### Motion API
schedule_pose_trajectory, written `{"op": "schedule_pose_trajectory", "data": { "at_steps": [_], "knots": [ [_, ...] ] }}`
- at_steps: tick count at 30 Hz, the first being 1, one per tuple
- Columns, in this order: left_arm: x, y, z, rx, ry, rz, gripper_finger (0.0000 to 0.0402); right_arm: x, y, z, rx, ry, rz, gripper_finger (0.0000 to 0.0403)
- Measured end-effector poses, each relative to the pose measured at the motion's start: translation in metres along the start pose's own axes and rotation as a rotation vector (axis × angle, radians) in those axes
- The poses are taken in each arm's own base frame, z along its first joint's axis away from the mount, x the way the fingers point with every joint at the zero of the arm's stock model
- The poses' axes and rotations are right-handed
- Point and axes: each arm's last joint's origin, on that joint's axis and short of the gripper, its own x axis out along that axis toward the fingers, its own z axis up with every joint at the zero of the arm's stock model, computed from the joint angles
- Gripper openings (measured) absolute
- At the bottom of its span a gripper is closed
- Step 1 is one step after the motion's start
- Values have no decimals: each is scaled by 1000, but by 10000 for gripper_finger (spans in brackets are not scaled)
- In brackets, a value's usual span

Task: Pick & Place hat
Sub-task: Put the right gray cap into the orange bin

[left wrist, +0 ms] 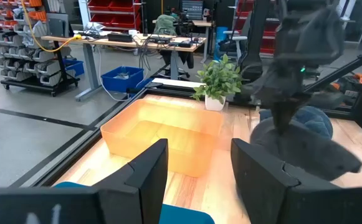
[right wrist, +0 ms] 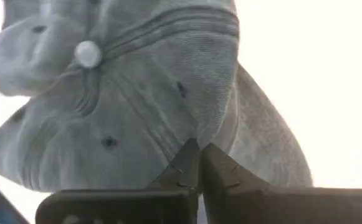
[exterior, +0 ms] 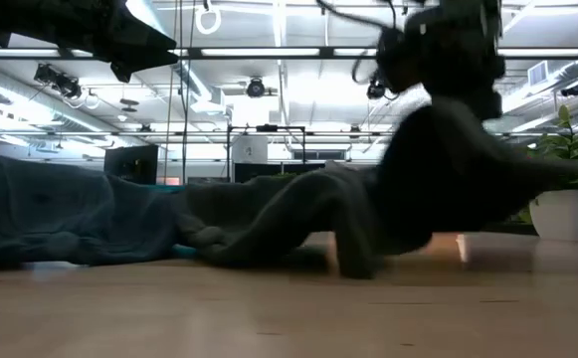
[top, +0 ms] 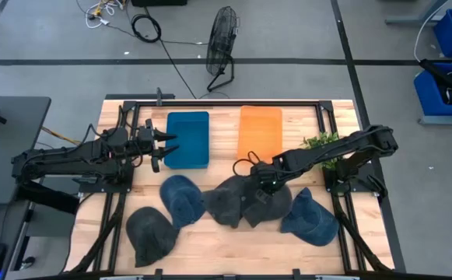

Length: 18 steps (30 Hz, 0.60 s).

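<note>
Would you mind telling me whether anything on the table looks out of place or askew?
Nothing is spilled or visibly damaged. The hats lie in a loose overlapping heap rather than apart: the dark grey hat pinched by the right gripper overlaps its grey neighbour. Both the blue tray and orange tray hold no hats.

Five hats (top: 180,199); two bins (top: 187,138); one potted plant (top: 322,143); one fan (top: 221,48).
</note>
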Motion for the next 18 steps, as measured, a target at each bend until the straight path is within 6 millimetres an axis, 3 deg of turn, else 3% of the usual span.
{"op": "schedule_pose_trajectory", "data": {
  "at_steps": [8, 11, 15, 18],
  "knots": [
    [0, 0, 0, 0, -1, 0, 179, -70, 23, 8, -210, -111, -111, 4],
    [0, 0, 0, 1, 0, 0, 179, -90, 23, 10, -372, -170, -217, 3],
    [0, 0, 0, 1, -1, 0, 179, -101, 19, 17, -723, -219, -407, 2],
    [0, 0, 0, 0, 0, 0, 179, -103, 11, 25, -882, -207, -519, 2]
  ]
}}
